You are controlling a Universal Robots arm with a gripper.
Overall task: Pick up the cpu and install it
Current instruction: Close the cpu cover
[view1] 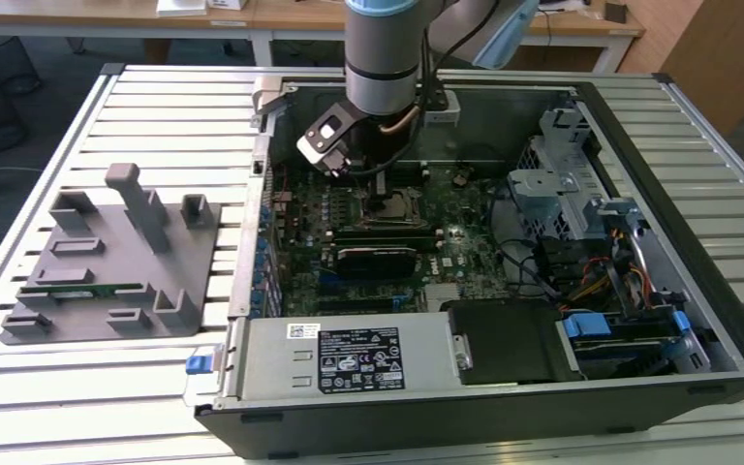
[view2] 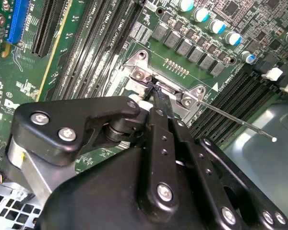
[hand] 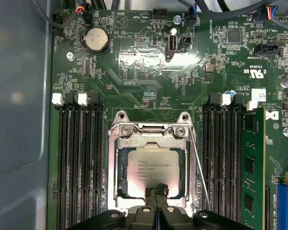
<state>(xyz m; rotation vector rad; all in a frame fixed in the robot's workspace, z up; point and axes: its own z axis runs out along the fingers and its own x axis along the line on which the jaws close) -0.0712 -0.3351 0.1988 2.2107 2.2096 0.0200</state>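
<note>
The cpu, a flat square chip with a dull silver top, lies flat inside the metal socket frame on the green motherboard in the first wrist view. My gripper has its two black fingers pressed together, and their tips rest at the chip's edge with nothing between them. In the second wrist view the gripper points down at the socket frame, its body hiding the chip. In the exterior view the gripper hangs over the socket inside the open computer case.
A thin socket lever runs along one side of the frame, between it and the memory slots. A green memory stick sits in a slot. At the exterior view's left, a grey fixture stands on the slatted table. Case walls ring the board.
</note>
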